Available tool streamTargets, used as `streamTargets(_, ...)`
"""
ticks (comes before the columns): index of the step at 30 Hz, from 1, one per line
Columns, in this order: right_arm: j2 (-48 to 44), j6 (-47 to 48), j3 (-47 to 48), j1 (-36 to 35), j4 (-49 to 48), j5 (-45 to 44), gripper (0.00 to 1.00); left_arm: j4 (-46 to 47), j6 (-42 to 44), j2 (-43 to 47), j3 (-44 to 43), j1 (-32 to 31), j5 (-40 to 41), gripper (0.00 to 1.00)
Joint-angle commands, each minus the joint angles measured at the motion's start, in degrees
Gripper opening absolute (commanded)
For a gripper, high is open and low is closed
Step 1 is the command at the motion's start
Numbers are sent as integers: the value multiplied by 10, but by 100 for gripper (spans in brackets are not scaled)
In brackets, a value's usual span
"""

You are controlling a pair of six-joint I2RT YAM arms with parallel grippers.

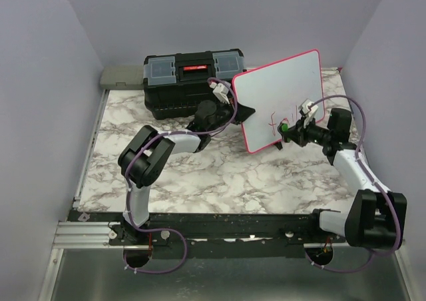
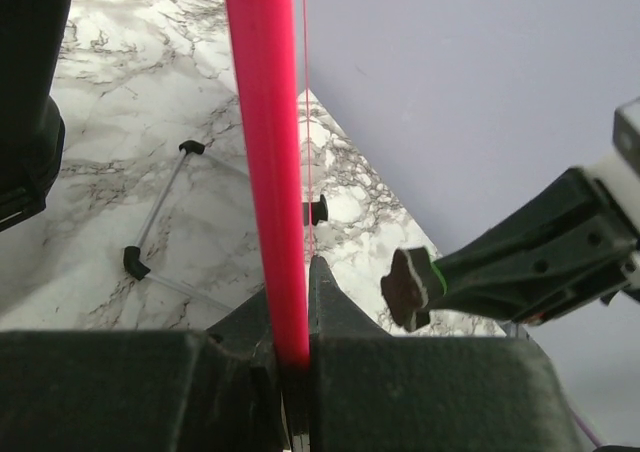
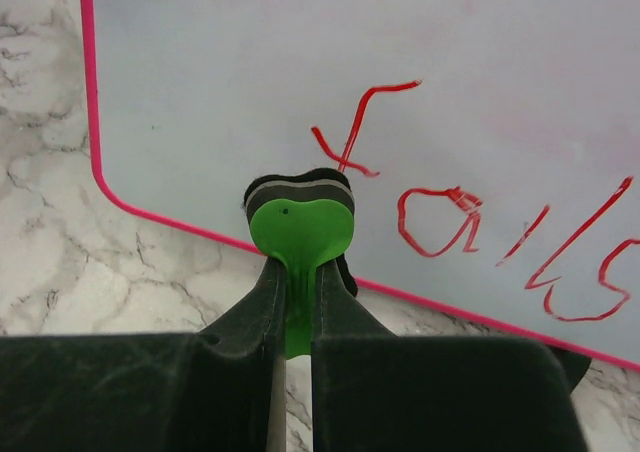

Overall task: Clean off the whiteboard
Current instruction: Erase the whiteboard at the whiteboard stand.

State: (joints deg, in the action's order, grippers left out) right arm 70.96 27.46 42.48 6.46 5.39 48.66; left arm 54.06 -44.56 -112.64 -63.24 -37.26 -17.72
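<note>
- The whiteboard [image 1: 279, 91] stands tilted up on its edge at the far right of the marble table [image 1: 200, 174], just right of the black toolbox [image 1: 193, 81].
- The left gripper [image 2: 292, 332] is clamped on the board's pink rim [image 2: 268, 152], its fingers pinched tight on the left edge to brace it.
- The right gripper [image 3: 297, 282] is clenched on the stem of a small green eraser [image 3: 300, 227]. The dark felt pad faces the board, right at the foot of the first red letter.
- On progress, this looks like the very beginning. The red handwriting [image 3: 460, 217] reads bold and whole across the lower part of the board, with no stroke visibly broken.
- What's left is the lot, every letter from the first one rightward.
- A faint pinkish haze shows higher up on the white surface. It could be smear or reflection, I can't tell which.
- I can't tell whether the felt is actually pressing on the surface, because the eraser's own body hides the contact.
- The word runs off the right edge of the right wrist view, and from above it is too small to read.
- The left wrist camera sees the board edge-on only, so the face is hidden from it.
</note>
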Motion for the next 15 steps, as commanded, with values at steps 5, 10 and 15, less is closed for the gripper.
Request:
streamTargets(5, 11, -86, -46, -30, -178, -71, 1, 66, -36, 66, -56, -1, 24, 0)
streamTargets(10, 31, -99, -38, -76, -196, -113, 1, 70, -45, 70, -57, -2, 25, 0)
streamTargets(15, 61, -135, -17, -106, -195, -157, 1, 64, -36, 76, -56, -2, 25, 0)
